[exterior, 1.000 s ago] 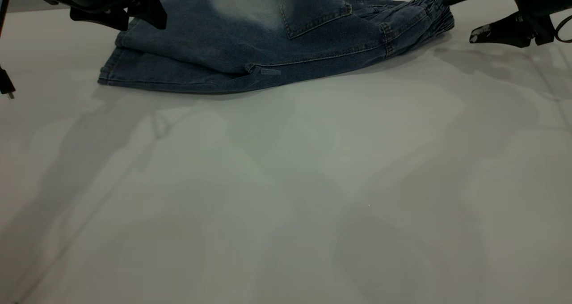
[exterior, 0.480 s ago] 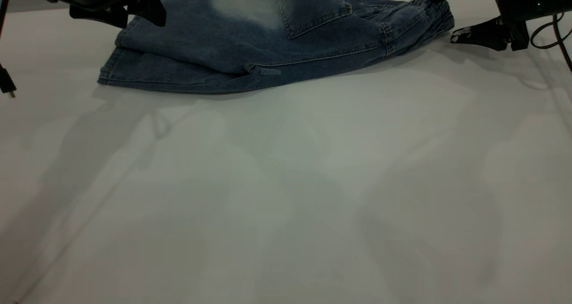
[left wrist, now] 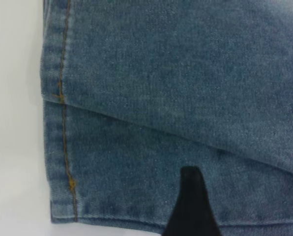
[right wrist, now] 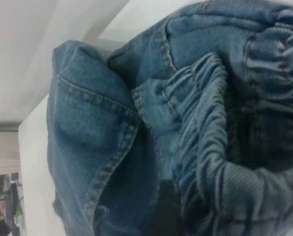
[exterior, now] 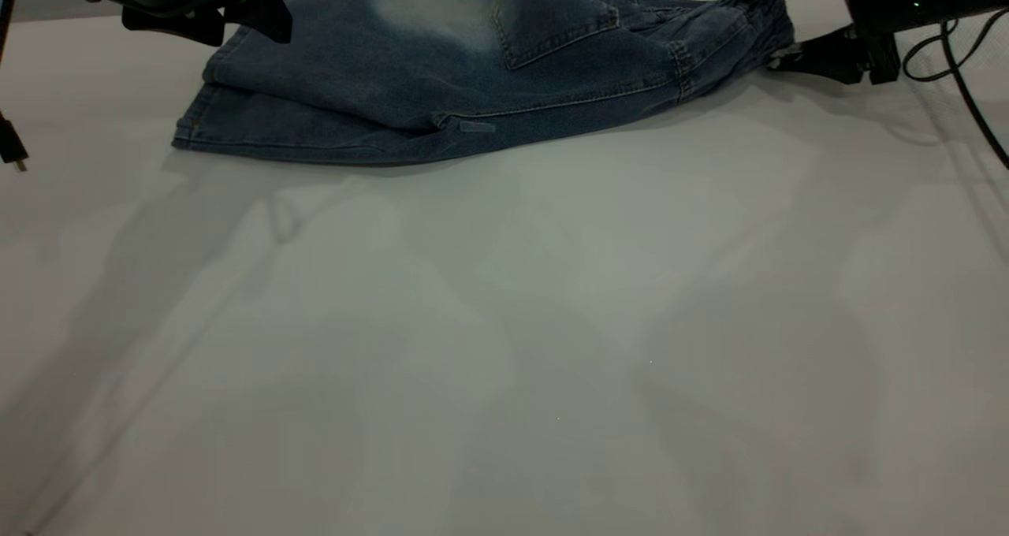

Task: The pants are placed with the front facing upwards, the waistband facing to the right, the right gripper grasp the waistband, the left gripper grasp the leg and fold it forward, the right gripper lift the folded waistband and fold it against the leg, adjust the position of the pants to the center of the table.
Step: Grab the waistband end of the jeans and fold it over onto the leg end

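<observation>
Compared with one second ago, the right gripper (exterior: 776, 17) is now closer to the pants (exterior: 473, 63): it was standing apart from the gathered end, and now its upper finger lies above the waistband (exterior: 768, 16) and its lower finger reaches under it from the side. The pants themselves have hardly moved, only the waistband end looks a little pushed. I judge that the first fold, leg over leg, is already done, because a back pocket and the stacked hems show on top, and that the right arm is now preparing the second fold. In the right wrist view the pleated waistband (right wrist: 220, 142) fills the space just in front of the camera, so the fabric sits between the spread fingers, which are not yet clenched on it. The left gripper (exterior: 236, 16) hovers over the leg end, at the far left of the counter (exterior: 504, 323); in the left wrist view one dark finger (left wrist: 191, 206) rests above the hem (left wrist: 63, 147), and its fingers are spread. The pants lie at the far edge of the counter, well away from the centre.
</observation>
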Motion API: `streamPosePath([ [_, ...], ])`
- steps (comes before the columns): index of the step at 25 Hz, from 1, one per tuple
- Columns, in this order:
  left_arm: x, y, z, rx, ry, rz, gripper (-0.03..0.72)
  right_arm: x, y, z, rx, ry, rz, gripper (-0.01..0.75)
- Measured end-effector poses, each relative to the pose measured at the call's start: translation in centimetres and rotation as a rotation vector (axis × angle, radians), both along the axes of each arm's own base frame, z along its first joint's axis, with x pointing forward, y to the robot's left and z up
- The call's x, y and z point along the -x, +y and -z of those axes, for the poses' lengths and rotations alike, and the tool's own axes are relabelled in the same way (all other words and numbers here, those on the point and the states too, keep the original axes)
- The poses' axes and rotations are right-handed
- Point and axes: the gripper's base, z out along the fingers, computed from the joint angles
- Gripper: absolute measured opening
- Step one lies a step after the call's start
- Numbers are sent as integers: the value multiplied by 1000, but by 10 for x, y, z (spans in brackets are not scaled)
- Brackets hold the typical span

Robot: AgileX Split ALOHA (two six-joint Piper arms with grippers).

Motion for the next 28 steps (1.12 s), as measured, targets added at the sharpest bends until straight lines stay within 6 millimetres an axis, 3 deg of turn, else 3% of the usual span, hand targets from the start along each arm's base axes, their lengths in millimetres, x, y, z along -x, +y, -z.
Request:
streamPosePath([
  [6, 0, 0, 0, -1, 0, 1, 481, 0, 3, 12, -9, 38, 7, 570],
  [9, 0, 0, 0, -1, 0, 1, 481, 0, 2, 14, 0, 45, 19, 531],
  [12, 0, 0, 0, -1, 0, 1, 481, -1, 1, 16, 17, 47, 25, 447],
  [21, -3, -1, -4, 3, -9, 3, 481, 1, 1, 17, 49, 10, -13, 67],
  [28, -22, -10, -35, 32, -12, 71, 481, -1, 1, 2, 81, -39, -55, 62],
])
